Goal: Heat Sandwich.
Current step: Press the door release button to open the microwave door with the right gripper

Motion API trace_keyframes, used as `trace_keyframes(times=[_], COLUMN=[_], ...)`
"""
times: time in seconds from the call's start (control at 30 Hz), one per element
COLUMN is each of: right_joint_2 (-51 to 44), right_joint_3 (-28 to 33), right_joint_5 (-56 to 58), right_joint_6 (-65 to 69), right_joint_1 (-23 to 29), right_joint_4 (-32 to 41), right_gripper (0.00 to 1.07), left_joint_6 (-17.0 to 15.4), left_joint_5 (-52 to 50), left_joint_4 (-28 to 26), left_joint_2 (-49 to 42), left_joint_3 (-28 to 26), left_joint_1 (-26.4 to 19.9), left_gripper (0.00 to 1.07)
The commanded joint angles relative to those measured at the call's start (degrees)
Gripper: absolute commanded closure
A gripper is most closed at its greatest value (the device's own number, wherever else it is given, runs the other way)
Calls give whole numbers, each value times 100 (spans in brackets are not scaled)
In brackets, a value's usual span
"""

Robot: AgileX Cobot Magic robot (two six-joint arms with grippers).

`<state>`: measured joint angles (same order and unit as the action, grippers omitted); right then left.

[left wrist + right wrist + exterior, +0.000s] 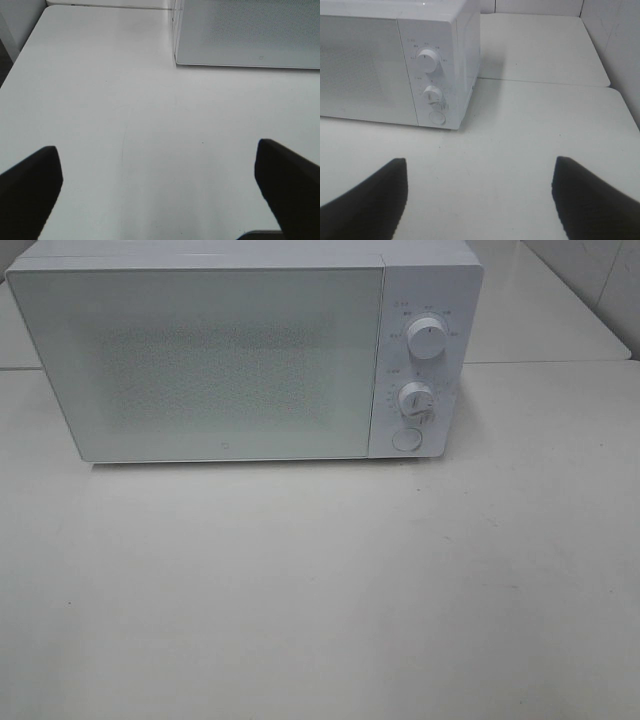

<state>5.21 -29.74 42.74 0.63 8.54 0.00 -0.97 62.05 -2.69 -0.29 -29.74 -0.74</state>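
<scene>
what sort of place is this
Likely a bare test bench set up as a kitchen corner: a white microwave with two dials, door shut, stands on a plain white table, with pale walls beside it.

obstacle: microwave [200, 360] — door shut, at rear | free: table [320, 590] in front — open passage

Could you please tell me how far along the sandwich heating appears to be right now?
Done: nothing I can confirm. The microwave door is shut, and no sandwich shows in any view; whether it is inside I cannot tell. In hand: nothing; the left gripper and right gripper hang open and empty over the table. Left: possibly everything, judging by that.
</scene>
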Motion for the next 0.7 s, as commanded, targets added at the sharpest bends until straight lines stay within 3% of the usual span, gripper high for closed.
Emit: trace_keyframes(times=[0.03, 0.37, 0.7], right_joint_2=[246, 1192, 2223], right_joint_3=[138, 613, 625], right_joint_5=[-533, -2160, -3037], right_joint_6=[97, 206, 201], right_joint_1=[-29, -29, -29], right_joint_4=[0, 0, 0], right_gripper=[31, 31, 31], left_joint_6=[-11, -11, -11], left_joint_5=[-80, -80, -80], left_joint_4=[-34, -34, -34], left_joint_2=[-23, -23, -23], left_joint_3=[17, 17, 17], left_joint_1=[-17, -17, -17], left_gripper=[6, 6, 6])
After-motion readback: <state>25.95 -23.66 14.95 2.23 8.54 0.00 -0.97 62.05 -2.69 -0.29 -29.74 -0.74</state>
